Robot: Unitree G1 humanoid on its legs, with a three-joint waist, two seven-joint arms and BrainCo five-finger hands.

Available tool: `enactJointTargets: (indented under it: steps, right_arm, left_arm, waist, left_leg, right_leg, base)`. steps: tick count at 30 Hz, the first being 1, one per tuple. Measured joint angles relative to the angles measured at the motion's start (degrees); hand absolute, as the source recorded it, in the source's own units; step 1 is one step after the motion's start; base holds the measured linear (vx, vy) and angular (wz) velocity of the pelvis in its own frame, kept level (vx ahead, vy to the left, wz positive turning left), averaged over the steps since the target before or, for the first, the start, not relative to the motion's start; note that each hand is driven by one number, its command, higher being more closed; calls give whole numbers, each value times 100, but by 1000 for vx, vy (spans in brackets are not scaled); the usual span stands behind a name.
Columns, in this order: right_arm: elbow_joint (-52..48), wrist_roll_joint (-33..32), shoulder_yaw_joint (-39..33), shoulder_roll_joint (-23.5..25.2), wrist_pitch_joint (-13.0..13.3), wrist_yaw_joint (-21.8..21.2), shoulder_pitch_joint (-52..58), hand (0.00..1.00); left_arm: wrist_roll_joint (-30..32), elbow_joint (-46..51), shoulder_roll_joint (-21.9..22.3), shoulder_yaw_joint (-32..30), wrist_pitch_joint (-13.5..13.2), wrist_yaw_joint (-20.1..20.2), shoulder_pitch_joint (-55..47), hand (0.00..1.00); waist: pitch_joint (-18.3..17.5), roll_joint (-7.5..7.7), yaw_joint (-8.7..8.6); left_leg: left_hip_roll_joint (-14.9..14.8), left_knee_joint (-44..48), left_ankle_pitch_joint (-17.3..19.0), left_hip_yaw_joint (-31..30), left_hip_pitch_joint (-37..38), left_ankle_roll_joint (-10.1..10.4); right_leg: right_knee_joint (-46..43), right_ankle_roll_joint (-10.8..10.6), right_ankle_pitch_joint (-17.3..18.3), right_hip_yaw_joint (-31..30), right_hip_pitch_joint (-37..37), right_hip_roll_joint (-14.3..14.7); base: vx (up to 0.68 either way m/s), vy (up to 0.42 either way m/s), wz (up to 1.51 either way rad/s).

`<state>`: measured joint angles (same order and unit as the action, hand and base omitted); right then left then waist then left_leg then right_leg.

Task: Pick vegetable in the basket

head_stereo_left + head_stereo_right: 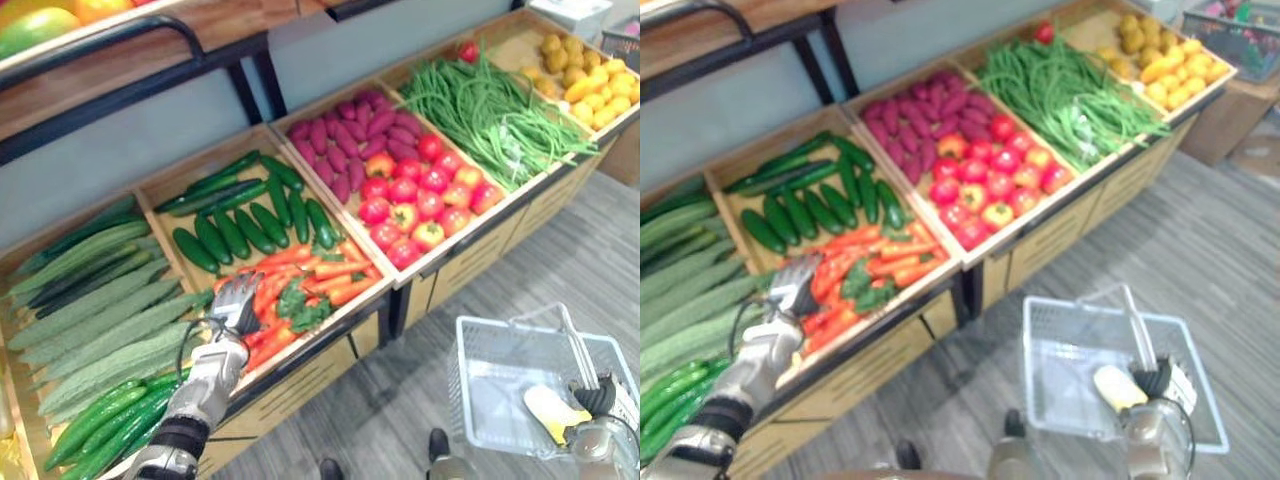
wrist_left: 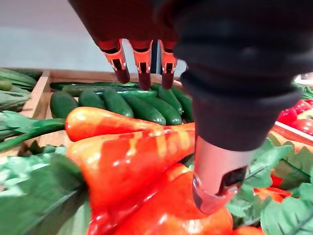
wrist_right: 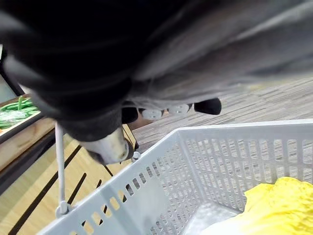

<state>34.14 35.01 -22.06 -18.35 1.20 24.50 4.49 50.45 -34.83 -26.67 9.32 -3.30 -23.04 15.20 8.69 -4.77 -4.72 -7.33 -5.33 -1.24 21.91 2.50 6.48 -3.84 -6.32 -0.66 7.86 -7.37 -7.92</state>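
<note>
Left robot hand (image 1: pixel 236 303) over carrots (image 1: pixel 335 270), basket (image 1: pixel 468 385) at right

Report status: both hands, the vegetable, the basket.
Left hand open over the carrots, none gripped. Right hand shut on basket handle; one yellow item inside basket. Nothing blocking.

Head eyes overlook carrots (image 1: pixel 320 275) and basket (image 1: pixel 465 385); wrist views show each close.

You've got one white plastic mesh basket (image 1: pixel 466 385) and one pale yellow oblong vegetable (image 1: pixel 553 408) lying inside it.
</note>
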Motion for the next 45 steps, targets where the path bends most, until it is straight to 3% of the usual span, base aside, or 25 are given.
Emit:
enactJointTargets:
  steps: [7, 11, 20, 21, 45]
  right_arm:
    - [-1, -8, 0, -125, -50, 9, -196, 100]
    - [-2, -15, -1, -125, -51, 62, -372, 100]
    - [-2, -18, -3, -125, -67, 71, -342, 100]
    - [-3, -18, -2, -125, -67, 71, -345, 100]
    - [-18, -9, 238, -210, -34, 20, -425, 100]
  left_arm:
    - [-36, -413, 0, 56, 94, -121, 513, 0]
    - [-76, -727, 1, 94, 146, -123, 630, 0]
    - [-87, -896, 0, 29, 126, -91, 740, 0]
    - [-88, -933, 0, 5, 103, -81, 745, 100]
    - [-318, -1333, 2, -812, 109, -28, 923, 100]
  waist:
    - [227, 1, -31]
    - [436, 24, -142]
    - [462, 37, -121]
    - [470, 44, -122]
    - [707, 196, -120]
  left_leg:
    - [31, 0, 3, 114, -111, 4]
    - [38, 14, 3, 142, -200, 4]
    - [2, 51, 10, 134, -230, 14]
    - [2, 56, 10, 130, -230, 14]
    - [13, 156, -19, 27, -295, -7]
  right_leg:
    - [-40, -17, -44, -186, -238, -4]
    - [-37, -16, -102, -232, -355, -4]
    - [-51, -15, -102, -225, -368, 22]
    - [-61, -15, -102, -222, -368, 20]
    - [-247, 10, -69, -122, -426, -34]
  base:
    - [-4, 2, -14]
    - [-31, 0, -6]
    - [0, 0, 0]
    - [0, 0, 0]
    - [-10, -2, 1]
